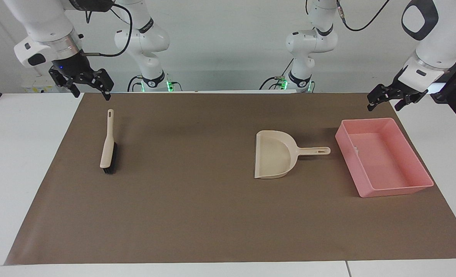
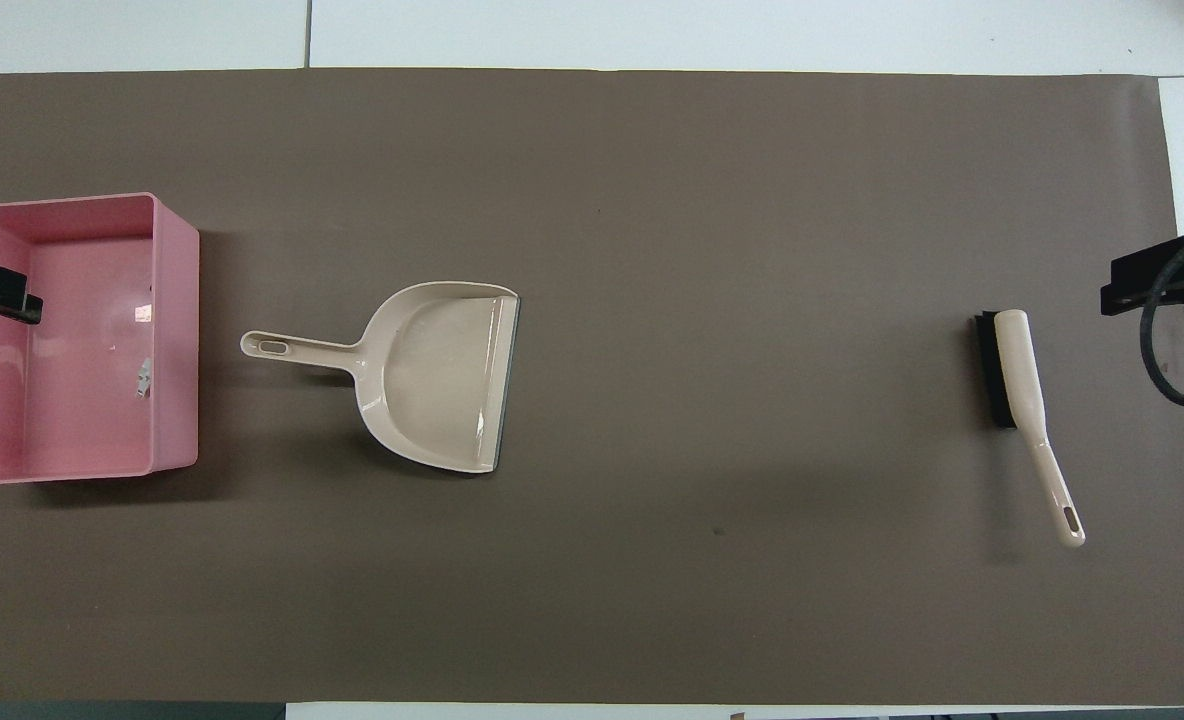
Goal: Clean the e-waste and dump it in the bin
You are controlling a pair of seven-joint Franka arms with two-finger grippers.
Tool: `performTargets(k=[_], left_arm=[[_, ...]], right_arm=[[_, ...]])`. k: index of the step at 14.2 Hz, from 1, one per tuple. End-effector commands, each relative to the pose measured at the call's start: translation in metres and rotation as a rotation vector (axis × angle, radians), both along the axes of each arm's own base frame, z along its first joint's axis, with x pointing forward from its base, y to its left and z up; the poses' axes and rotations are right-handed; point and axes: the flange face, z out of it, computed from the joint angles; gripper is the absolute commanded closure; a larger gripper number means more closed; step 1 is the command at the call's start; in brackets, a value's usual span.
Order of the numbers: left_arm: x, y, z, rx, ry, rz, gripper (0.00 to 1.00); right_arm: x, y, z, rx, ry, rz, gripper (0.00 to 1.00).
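Done: you have a small pale e-waste (image 2: pixel 142 378) piece in the bin (image 2: pixel 178 330), at the worktop's left-arm edge.
Left: nothing visible; dustpan (image 2: pixel 437 375) and brush (image 2: pixel 1022 400) lie down.
Tools: left gripper (image 1: pixel 390 99) and right gripper (image 1: pixel 84 85) hang spread, empty.

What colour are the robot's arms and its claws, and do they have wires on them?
Both arms are glossy white with rounded joints, dark rings and a silver band at the wrist. The left claw and right claw are black. Black cables loop along the arms, and green lights glow at their bases.
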Motion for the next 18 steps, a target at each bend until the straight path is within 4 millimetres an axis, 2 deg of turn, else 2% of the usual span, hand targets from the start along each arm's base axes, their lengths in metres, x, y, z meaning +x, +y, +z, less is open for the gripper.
performTargets(k=[1,18], left_arm=[[0.0,0.002,0.0,0.0,-0.023,0.009,0.01],[0.004,-0.01,0.001,0.001,-0.047,-0.018,0.01]], right_arm=[[-0.004,-0.002,-0.001,0.012,0.001,0.01,0.0],[-0.004,-0.002,-0.001,0.012,-0.001,0.01,0.0]])
